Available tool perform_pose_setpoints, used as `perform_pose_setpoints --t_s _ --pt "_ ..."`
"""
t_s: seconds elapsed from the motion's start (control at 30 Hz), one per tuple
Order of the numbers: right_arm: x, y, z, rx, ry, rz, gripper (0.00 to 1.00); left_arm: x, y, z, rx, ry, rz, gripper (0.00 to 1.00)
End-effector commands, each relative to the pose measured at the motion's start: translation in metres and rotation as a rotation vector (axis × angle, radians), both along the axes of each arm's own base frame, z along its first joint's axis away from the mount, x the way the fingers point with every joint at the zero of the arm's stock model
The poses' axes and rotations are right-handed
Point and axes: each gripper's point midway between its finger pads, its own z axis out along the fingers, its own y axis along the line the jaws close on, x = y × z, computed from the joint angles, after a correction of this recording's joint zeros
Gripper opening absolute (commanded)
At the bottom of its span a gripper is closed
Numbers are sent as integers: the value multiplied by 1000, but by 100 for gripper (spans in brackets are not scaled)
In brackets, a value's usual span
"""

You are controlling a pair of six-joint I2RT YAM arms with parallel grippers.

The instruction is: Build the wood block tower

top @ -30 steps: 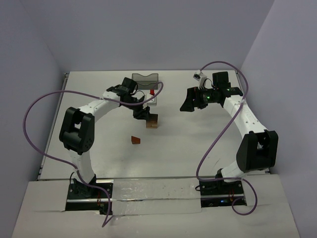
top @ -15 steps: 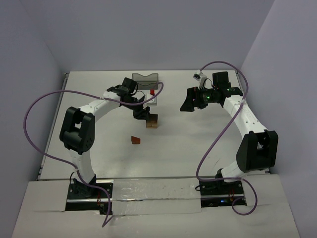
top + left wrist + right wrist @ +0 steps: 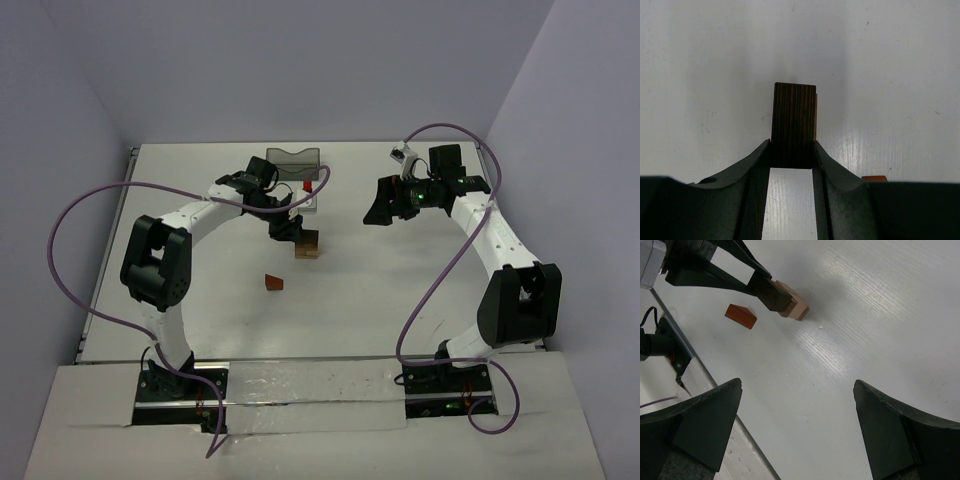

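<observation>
**Grippers (2).** The left gripper (image 3: 792, 150) is clamped on one dark brown block (image 3: 794, 117). Its two black fingers (image 3: 758, 165) press the block's opposite side faces. The right gripper (image 3: 797, 387) holds nothing. Its two broad black fingers are spread wide, well apart from the blocks and raised above the table (image 3: 865, 315).

**Held part (1).** The dark brown block is rectangular with square edges and fine, straight wood grain along its length. Any cut-out on its underside is hidden.

**Tower position.** The held block lies on top of a light tan block (image 3: 797, 310), near the table centre and just in front of the left gripper (image 3: 288, 228). The tan wood is smooth with sharp corners. It cannot be told whether it is one piece or several.

**Loose part (1).** One reddish-brown wedge (image 3: 740, 316), with a sloped top, lies flat on the table near the stack but not touching it.

**Surroundings.** The table is white with a faint linear grain. One dark translucent rectangular bin (image 3: 293, 158) stands at the far side.
</observation>
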Motion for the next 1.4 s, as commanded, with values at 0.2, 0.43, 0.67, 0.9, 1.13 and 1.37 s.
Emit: perform_pose_setpoints --t_s 0.2,0.43,0.67,0.9,1.13,1.37 --pt "6 3 25 14 -89 8 100 1 -9 18 -59 -47 -22 30" --pt "6 3 25 17 -86 11 100 -1 -9 20 -64 -51 -29 31" --pt "6 3 25 14 -88 9 100 -4 -8 24 -69 -63 -36 31" --pt "5 3 25 19 -83 13 100 -7 -9 25 -70 -73 -43 32" --pt "5 3 25 18 -83 12 100 -4 -10 24 -70 -74 -37 33" --pt "5 3 25 19 -84 14 100 -1 -10 22 -62 -72 -37 33"
